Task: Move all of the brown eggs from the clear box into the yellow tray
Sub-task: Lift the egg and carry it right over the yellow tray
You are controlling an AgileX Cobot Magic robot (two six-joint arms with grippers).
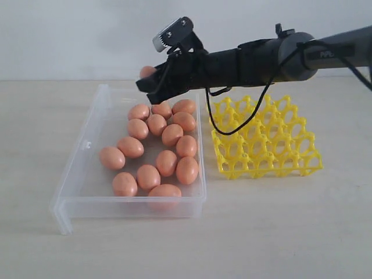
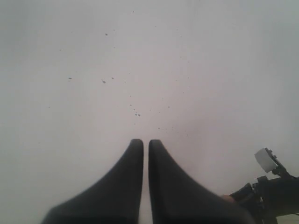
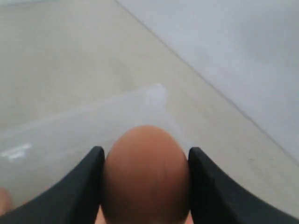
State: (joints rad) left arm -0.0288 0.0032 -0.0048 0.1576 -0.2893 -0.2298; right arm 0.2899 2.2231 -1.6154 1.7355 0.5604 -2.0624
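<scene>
While the right gripper pinches 1 egg above the far end of the box, that smooth shell could slip and crack on the table short of the tray, left gripper pressed together, idle.

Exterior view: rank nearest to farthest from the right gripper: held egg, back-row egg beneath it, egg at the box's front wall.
1. Held egg, between the jaws of the right gripper.
2. Back-row egg, just below.
3. Front-wall egg, at the clear box near end.
</scene>
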